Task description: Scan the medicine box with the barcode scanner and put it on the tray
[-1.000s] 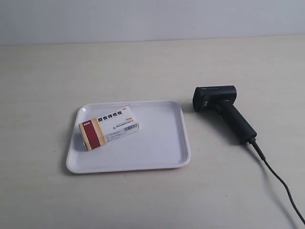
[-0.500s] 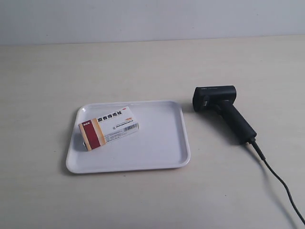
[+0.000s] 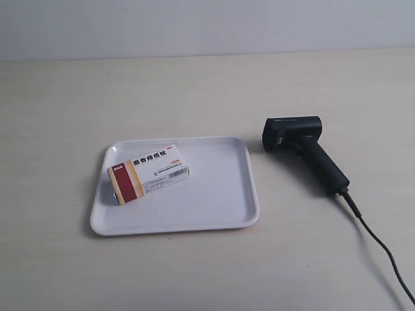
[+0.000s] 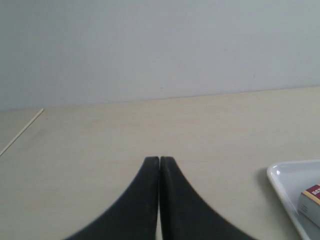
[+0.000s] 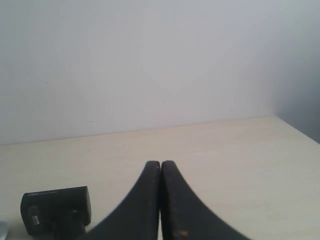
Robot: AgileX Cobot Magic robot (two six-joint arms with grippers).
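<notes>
**Box lying on the tray, scanner resting apart on the bench**

The pale bench (image 3: 194, 84) is carrying only the tray (image 3: 224, 194) and the barcode scanner (image 3: 305, 152), with a plain wall (image 3: 207, 26) standing behind; nothing is crowding or covering either one. The medicine box (image 3: 148, 172) is lying flat inside the tray, toward the exterior view's left part of it, printed face up; its long axis is running slantwise across the tray, the dark red and orange end pointing toward the tray's near left corner. The scanner is lying on its side just beside the tray's right rim, not touching it; its cable (image 3: 379, 249) is trailing off the frame. The left gripper (image 4: 159, 162) and the right gripper (image 5: 160, 165) are both hanging over bare bench, jaws pressed together, holding nothing.
</notes>
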